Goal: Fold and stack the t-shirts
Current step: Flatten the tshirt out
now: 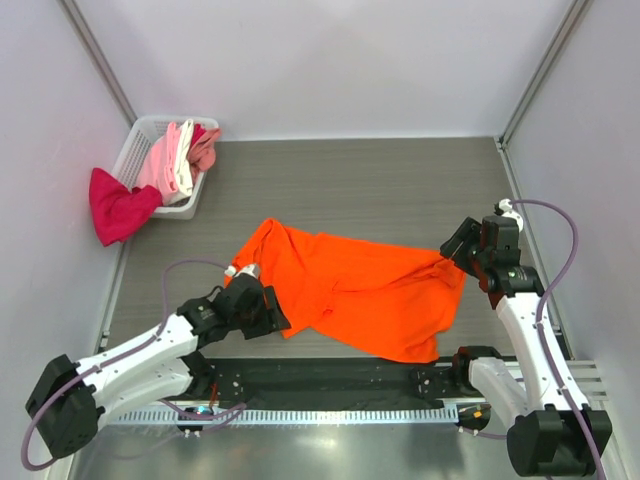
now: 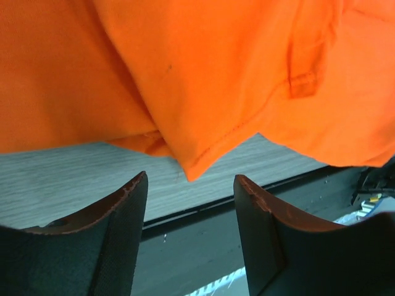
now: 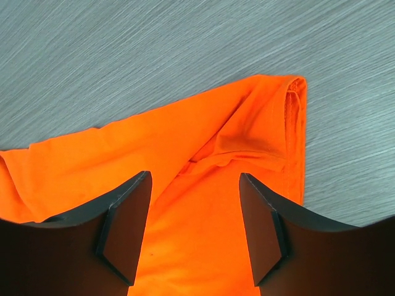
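t-shirt (image 1: 370,290) spread at centre; basket (image 1: 132,152) behind, far left.

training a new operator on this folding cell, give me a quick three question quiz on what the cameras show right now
1. True or false: the orange t-shirt lies inside the white mesh basket.
2. Which shirt hangs out over the basket's rim? A. the magenta-red t-shirt B. a blue one C. a black one
3. Fill in: the left hand and the right hand both have their fingers ____, gripping nothing.

Key: 1 false, it lies spread on the table; 2 A; 3 open.
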Available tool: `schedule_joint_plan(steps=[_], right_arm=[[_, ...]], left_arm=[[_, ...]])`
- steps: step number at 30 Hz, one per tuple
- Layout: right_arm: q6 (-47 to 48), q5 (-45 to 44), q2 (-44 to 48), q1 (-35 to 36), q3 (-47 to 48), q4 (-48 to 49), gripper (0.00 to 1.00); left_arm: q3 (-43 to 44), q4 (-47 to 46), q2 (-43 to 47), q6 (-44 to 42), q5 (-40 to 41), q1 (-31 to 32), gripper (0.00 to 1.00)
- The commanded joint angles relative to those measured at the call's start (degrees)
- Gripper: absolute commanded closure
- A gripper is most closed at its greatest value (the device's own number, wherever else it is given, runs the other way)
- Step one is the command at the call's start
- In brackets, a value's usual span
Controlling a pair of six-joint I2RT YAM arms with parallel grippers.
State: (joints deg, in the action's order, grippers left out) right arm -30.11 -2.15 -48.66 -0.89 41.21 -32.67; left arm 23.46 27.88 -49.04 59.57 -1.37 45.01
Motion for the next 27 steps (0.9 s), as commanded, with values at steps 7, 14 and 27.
schedule_joint_plan(steps=[7,14,27], right_arm=[[-0.9,0.0,1.5,-0.3,-0.7,2.3,0.36],[-1.8,-0.2,1.6,-0.3,-1.4,2.5,0.36],[-6.9,-2.5,2.0,-0.3,-6.0,2.7,0.41]], left_arm=[[0.1,-12.8,-6.1,2.4,2.1,0.3,0.5],[0.0,-18.2,-12.7,3.7,2.4,0.7,0.61],[14.8,-4.6,-0.5,-1.0,2.8,-1.6,1.0]])
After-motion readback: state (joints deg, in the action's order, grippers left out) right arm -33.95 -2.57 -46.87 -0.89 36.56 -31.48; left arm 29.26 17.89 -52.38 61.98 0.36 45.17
